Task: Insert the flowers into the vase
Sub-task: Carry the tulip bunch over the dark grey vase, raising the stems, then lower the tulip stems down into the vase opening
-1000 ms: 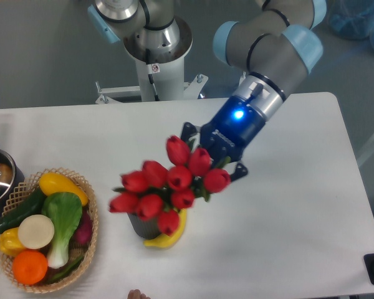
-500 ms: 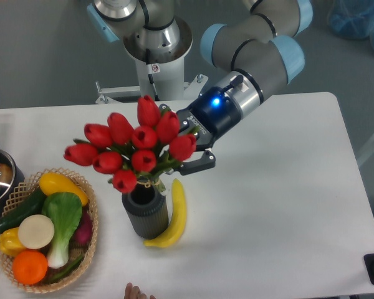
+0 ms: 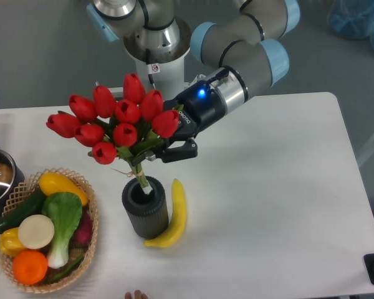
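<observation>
Fixed camera view: two-finger hand [image 3: 164, 144] clenched on bunch of red tulip buds with green leaves and tied stems [image 3: 115, 123], gripping just below blooms. Bunch tilted, heads up-left, stem ends held above round hollow top of short dark grey ribbed vase [image 3: 145, 206]. Vase upright on white worktop [image 3: 280, 199]. Yellow banana [image 3: 173, 215] touching vase right side. Woven basket of vegetables [image 3: 94, 233] left of vase.
</observation>
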